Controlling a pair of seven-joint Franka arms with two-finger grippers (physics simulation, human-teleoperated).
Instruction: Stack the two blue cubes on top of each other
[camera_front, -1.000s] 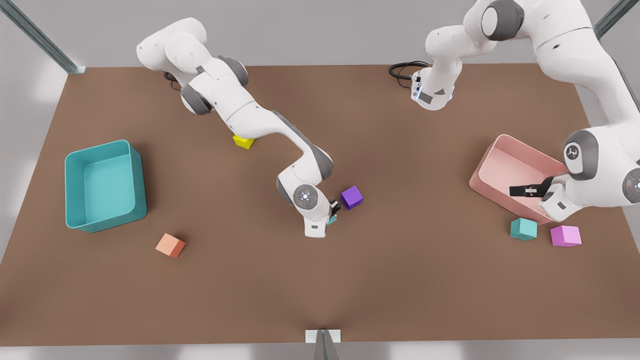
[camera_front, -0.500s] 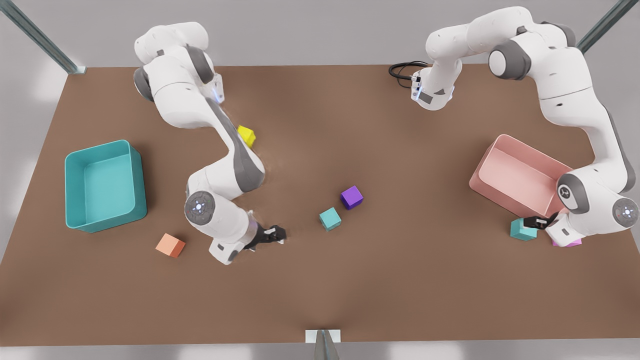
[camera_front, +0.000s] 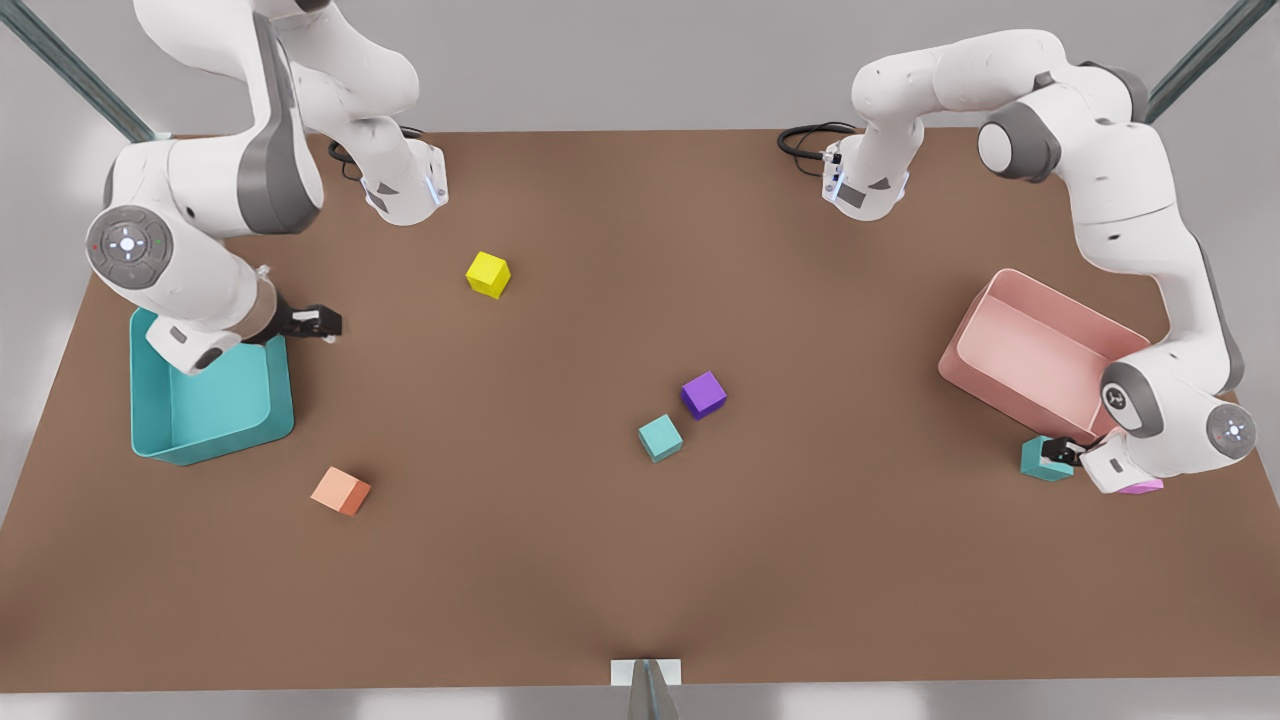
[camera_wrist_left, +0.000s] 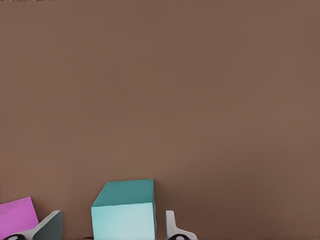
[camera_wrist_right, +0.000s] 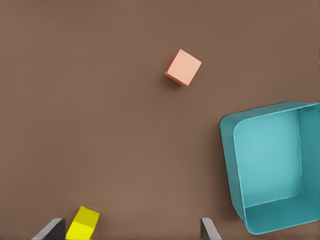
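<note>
One blue cube (camera_front: 660, 437) rests in the middle of the brown table, beside a purple cube (camera_front: 704, 394). The other blue cube (camera_front: 1038, 458) sits at the front view's right, in front of the pink bin. My left gripper (camera_front: 1062, 455) is down at this cube. In the left wrist view its open fingers (camera_wrist_left: 172, 225) straddle the cube (camera_wrist_left: 123, 212) with small gaps on both sides. My right gripper (camera_front: 322, 323) hangs open and holding nothing at the front view's left, by the teal bin's far corner, well away from both cubes.
A teal bin (camera_front: 210, 420) stands at the front view's left and a pink bin (camera_front: 1000, 400) at its right. A pink cube (camera_front: 1140, 486) lies just right of the left gripper in the front view. A yellow cube (camera_front: 488, 273) and an orange cube (camera_front: 341, 491) lie loose on the table.
My right gripper has pulled away from the middle cube and swung back to the teal bin. My left gripper has come down from over the pink bin to straddle the other blue cube.
</note>
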